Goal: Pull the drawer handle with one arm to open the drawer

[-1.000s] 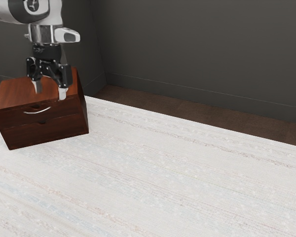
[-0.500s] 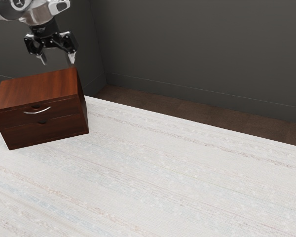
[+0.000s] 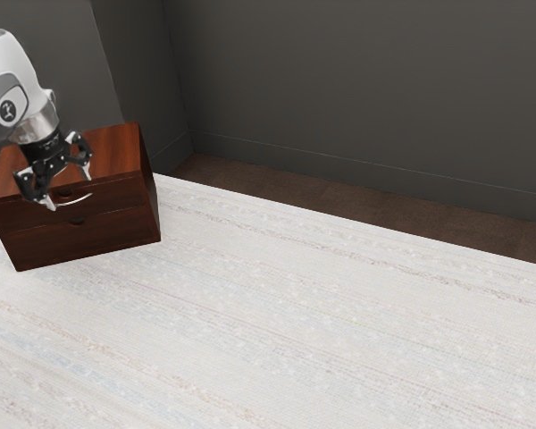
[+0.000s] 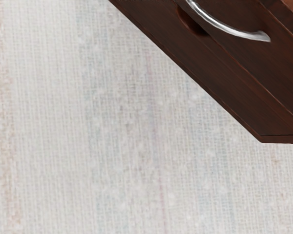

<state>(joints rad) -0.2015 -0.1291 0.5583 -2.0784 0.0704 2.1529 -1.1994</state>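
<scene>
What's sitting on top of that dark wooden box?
Nothing lies on the visible part of the wooden box top. The arm and its tool hide the rest.

White rounded arm (image 3: 2,67) shell, grey joint disc, silver wrist ring, black pincer (image 3: 66,185).

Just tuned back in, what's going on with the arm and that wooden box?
The arm's gripper hovers with its fingers open in front of the small wooden cabinet on the white table, level with the upper drawer's silver handle. It does not appear to clamp anything. The upper drawer sits flush with the cabinet's front, so it is not yet pulled open.
</scene>
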